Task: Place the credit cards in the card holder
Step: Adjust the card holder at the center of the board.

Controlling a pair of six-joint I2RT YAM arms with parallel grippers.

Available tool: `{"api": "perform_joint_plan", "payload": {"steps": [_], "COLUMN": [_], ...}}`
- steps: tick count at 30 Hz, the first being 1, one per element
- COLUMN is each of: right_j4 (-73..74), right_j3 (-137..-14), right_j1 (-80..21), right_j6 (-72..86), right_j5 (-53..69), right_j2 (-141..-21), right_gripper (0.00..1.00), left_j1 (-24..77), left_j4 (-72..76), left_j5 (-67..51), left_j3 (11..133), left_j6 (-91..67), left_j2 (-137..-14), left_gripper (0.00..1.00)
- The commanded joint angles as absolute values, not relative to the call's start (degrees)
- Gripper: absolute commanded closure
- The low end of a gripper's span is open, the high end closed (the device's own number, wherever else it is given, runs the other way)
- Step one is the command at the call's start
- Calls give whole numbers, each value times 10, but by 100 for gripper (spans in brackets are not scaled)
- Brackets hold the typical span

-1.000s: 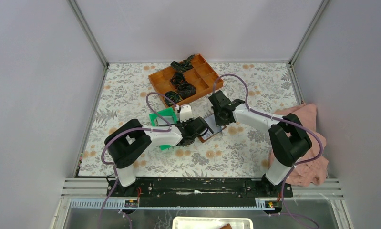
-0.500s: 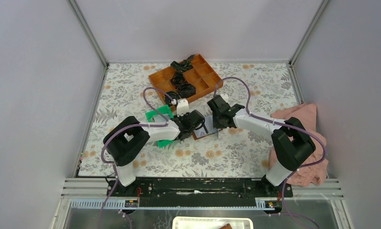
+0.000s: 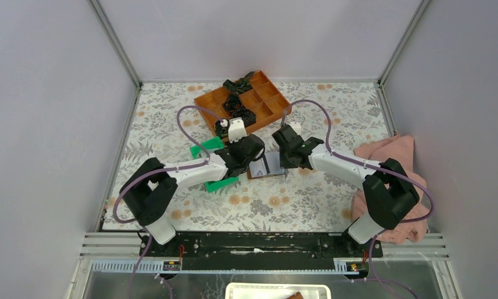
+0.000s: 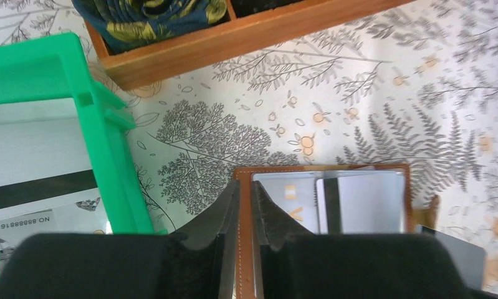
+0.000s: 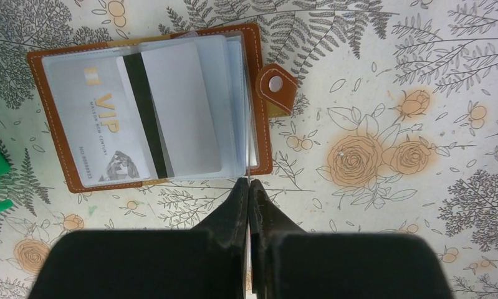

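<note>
Two credit cards sit in the clear sleeves of the open card holder on the floral table; one reads "VIP" in gold, the other shows a black stripe. The left gripper hovers above the holder's brown edge. The right gripper, jaws closed, touches another edge near the snap tab.

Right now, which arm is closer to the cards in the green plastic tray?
Probably left: the left gripper sits beside the green plastic tray; the right gripper is beyond the open brown leather card holder.
</note>
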State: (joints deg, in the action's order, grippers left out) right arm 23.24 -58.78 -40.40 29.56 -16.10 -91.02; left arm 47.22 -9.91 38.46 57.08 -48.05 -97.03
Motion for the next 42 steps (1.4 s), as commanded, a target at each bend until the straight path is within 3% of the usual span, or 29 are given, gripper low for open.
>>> {"api": "perform_joint_plan", "payload": {"steps": [1,15,42], "right_j4": [220,133,51], "right_j3": [-595,-575,-528], "right_j1": [-408,-380,-330], "right_j6": [282,216,202], "right_j5": [-192,-150,-47], "right_j2": [-880,-872,-885], "right_gripper": [100,100,100], "left_j1": [479,511,519], "left_j4": [-98,-35,-27], "left_j5": [392,298,293], "left_j3": [562,528,502], "left_j6": [-462,-471,-493], "left_j2": [-936,-959,-992], "left_gripper": [81,82,82]}}
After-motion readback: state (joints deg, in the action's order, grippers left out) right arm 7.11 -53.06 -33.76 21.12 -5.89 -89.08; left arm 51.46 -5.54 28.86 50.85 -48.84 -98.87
